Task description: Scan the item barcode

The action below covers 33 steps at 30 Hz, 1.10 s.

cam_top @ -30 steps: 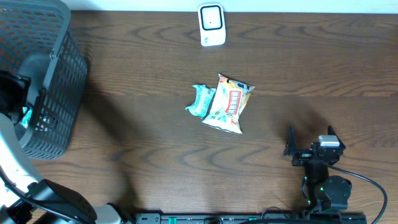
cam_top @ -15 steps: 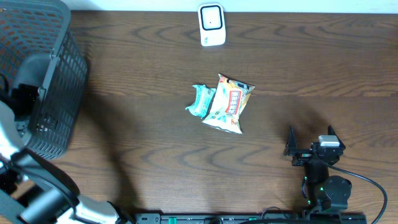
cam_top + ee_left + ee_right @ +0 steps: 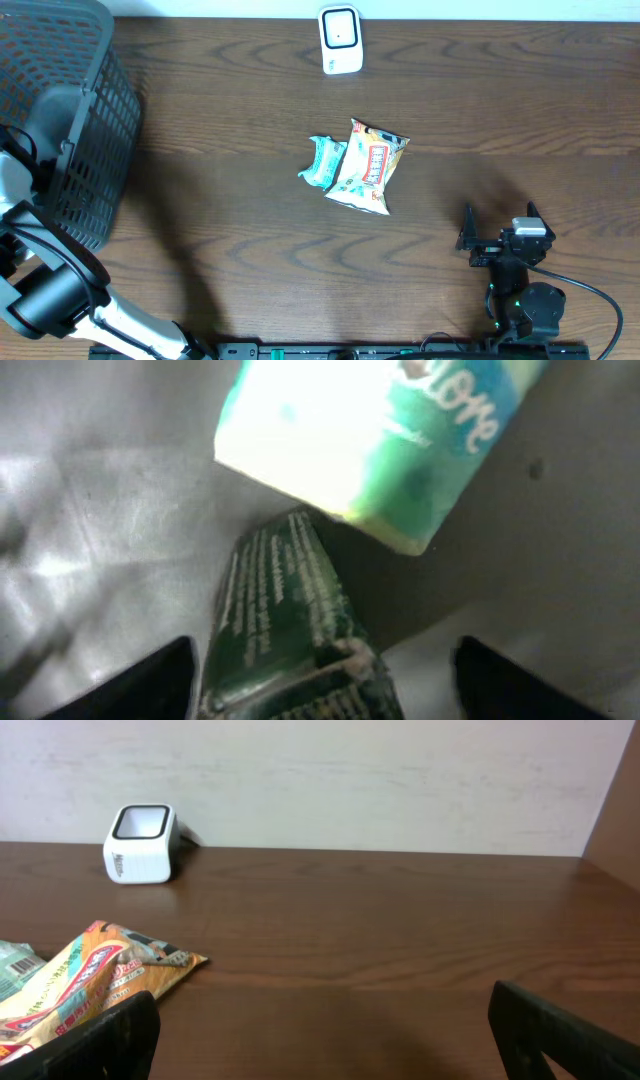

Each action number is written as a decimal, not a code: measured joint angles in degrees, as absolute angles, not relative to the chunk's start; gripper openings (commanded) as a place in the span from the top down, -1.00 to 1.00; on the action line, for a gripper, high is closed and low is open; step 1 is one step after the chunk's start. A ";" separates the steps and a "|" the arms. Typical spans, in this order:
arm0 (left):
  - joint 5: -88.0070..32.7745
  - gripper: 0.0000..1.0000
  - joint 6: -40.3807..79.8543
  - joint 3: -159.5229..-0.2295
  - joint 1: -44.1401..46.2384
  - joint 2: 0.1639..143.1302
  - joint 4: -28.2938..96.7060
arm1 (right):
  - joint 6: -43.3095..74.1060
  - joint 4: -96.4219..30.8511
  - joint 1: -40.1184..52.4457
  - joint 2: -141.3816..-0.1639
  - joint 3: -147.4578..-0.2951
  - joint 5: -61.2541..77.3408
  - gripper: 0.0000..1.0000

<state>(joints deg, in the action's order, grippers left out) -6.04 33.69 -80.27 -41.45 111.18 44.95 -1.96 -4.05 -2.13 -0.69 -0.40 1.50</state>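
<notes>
- Brown wood-grain table carries everything; its wide bare middle looks like the working space between bin and reader.
- Grey slatted basket stands at the far left edge, apparently the stock of goods waiting to be picked.
- Left arm bends up from the near edge and over the basket rim, so its tool end is hidden from above inside the basket.
- Left gripper hangs low over the basket floor, fingers spread apart with a packet between them; I see no squeeze on it, so I judge it is lining up a pick and holds nothing.
- Right gripper is parked near the front right, jaws fully apart and empty, well clear of the goods.
- Orange-and-yellow snack bag lies flat mid-table, touching a smaller teal wrapper on its left; both are well apart from either gripper.
- White scanner stands at the back edge, its window facing upward, so a barcode must be carried up to it.
- Pale green-and-white pack rests in the basket, overlapping the packet's far end.
- Dark green packet, printed with fine text, is probably the item to scan; no barcode is readable.
</notes>
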 measured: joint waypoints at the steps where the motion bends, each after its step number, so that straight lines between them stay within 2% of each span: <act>1: -5.85 -0.14 33.78 -80.27 -41.45 111.18 44.97 | -1.98 -4.05 -2.13 -0.69 -0.40 1.50 -0.97; 4: -5.63 -0.08 33.23 -80.27 -41.45 111.20 44.97 | -1.98 -4.03 -2.13 -0.69 -0.40 1.50 -0.99; 7: -5.63 0.25 33.52 -80.27 -41.45 111.20 45.06 | -1.98 -4.03 -2.13 -0.69 -0.40 1.50 -0.99; 9: -5.65 0.40 33.19 -80.27 -41.45 111.20 45.32 | -1.98 -4.03 -2.13 -0.69 -0.40 1.50 -0.98; 13: -6.11 0.49 33.23 -80.27 -41.45 110.98 45.80 | -1.98 -4.05 -2.13 -0.69 -0.40 1.50 -0.99; 18: -7.49 0.49 33.21 -80.29 -41.45 108.20 46.00 | -1.96 -4.03 -2.13 -0.69 -0.40 1.50 -0.99; 24: -12.25 0.49 35.68 -80.49 -41.45 98.43 43.51 | -1.96 -4.03 -2.13 -0.69 -0.40 1.50 -0.98; 33: -26.30 0.49 44.42 -80.99 -41.41 82.98 30.04 | -1.98 -4.03 -2.13 -0.69 -0.40 1.50 -0.99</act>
